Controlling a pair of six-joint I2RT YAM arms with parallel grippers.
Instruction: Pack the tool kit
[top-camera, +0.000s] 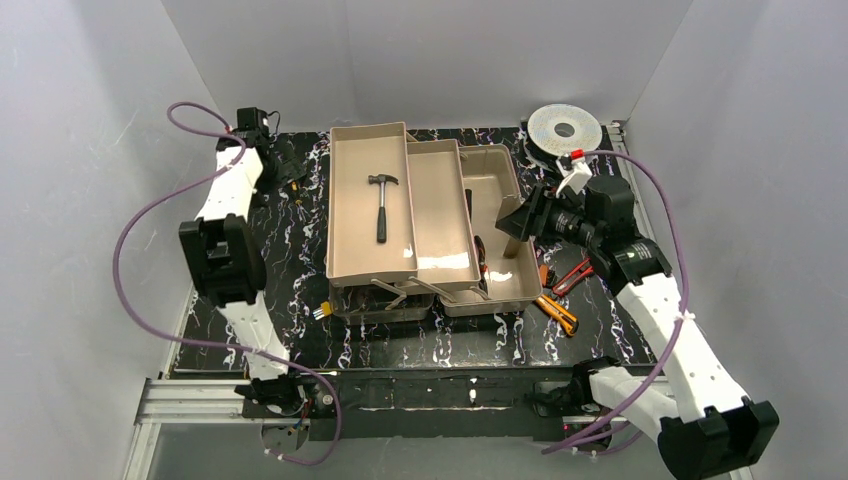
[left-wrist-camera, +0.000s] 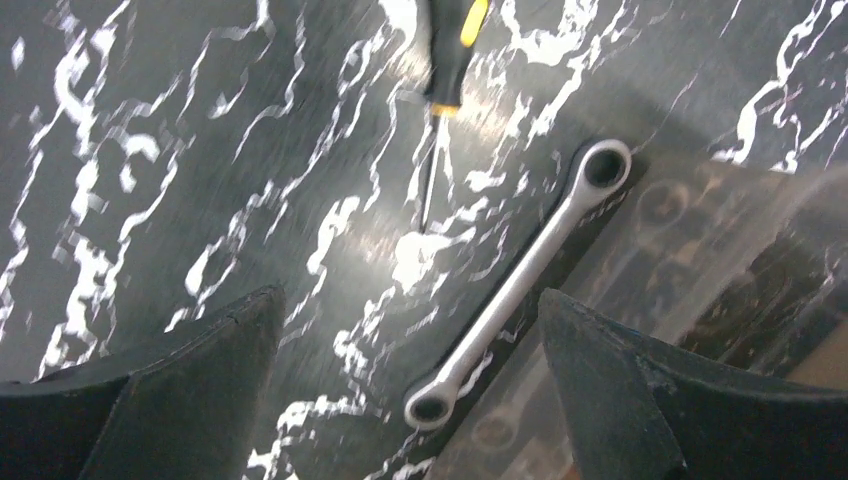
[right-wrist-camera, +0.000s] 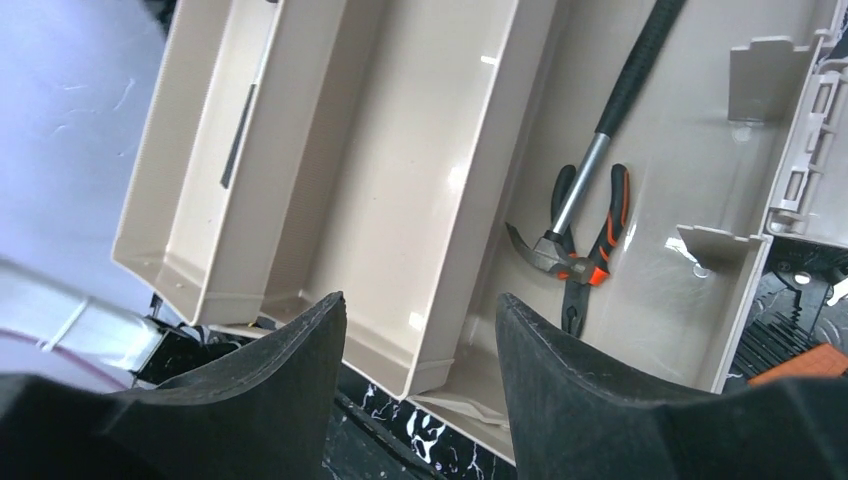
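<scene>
In left tray (top-camera: 350, 200) | hammer (top-camera: 381, 205) | head far, handle near

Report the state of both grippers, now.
Left gripper: open, holding nothing; a wrench lies on the mat below it.
Right gripper: open, holding nothing, above the toolbox.

both grippers apart, empty

left arm (top-camera: 225, 240) reaches along the toolbox's (top-camera: 355, 250) left side, left gripper (left-wrist-camera: 408, 295) spread wide. right arm (top-camera: 650, 290) bends in from the toolbox's right, right gripper (right-wrist-camera: 418, 300) over it, fingers parted.
</scene>
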